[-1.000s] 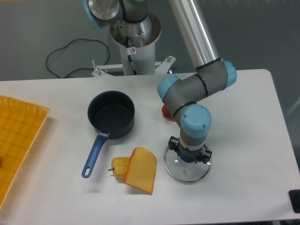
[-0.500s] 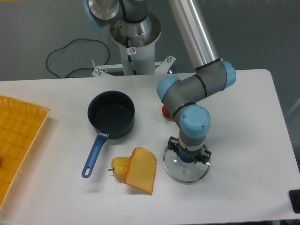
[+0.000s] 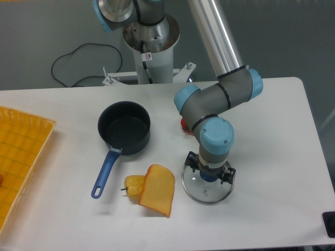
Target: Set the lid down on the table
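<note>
The round glass lid [image 3: 206,192] with a thin silver rim lies flat at table level on the white table [image 3: 272,130], right of centre near the front. My gripper [image 3: 210,174] points straight down over the lid's middle and partly hides the knob. Its jaws are wide open. The dark pot [image 3: 124,127] with a blue handle [image 3: 106,172] stands open and empty to the left, well apart from the lid.
An orange wedge [image 3: 157,190] and a yellow pepper [image 3: 134,185] lie just left of the lid. A red object [image 3: 185,124] is partly hidden behind the arm. A yellow grid tray [image 3: 18,157] sits at the left edge. A black object [image 3: 330,224] is at the front right corner.
The gripper and the lid have drifted together a few pixels to the left. Nothing else has moved.
</note>
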`<action>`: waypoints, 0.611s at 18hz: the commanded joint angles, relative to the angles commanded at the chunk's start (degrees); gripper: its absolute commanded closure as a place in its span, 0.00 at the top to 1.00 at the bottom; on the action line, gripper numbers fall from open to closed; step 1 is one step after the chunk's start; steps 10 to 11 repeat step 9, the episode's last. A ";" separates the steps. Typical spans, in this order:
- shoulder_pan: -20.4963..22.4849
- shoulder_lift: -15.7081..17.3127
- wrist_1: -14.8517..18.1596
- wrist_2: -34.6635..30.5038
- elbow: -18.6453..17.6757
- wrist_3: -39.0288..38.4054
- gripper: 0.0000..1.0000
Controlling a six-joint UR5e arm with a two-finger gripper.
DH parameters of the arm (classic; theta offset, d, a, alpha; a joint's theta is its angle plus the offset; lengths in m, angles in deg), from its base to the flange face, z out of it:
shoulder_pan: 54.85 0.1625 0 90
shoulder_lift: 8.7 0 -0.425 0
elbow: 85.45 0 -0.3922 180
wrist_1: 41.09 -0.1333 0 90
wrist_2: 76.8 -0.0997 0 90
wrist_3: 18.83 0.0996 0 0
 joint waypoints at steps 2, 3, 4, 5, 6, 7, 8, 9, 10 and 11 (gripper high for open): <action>-0.96 0.88 -0.09 -2.01 0.18 2.97 1.00; -1.32 1.06 -0.09 -3.33 0.18 6.12 1.00; -1.76 1.67 0.09 -4.47 0.26 9.29 1.00; -1.85 2.28 0.26 -4.92 0.27 11.58 1.00; -1.93 3.24 0.53 -4.92 0.18 12.30 1.00; -2.02 4.30 0.62 -5.01 -0.08 12.48 1.00; -2.46 4.92 0.70 -5.01 -0.43 12.57 1.00; -3.25 5.36 0.62 -5.01 -0.61 12.48 1.00; -3.25 5.36 0.62 -5.01 -0.61 12.48 1.00; -3.25 5.36 0.62 -5.01 -0.61 12.48 1.00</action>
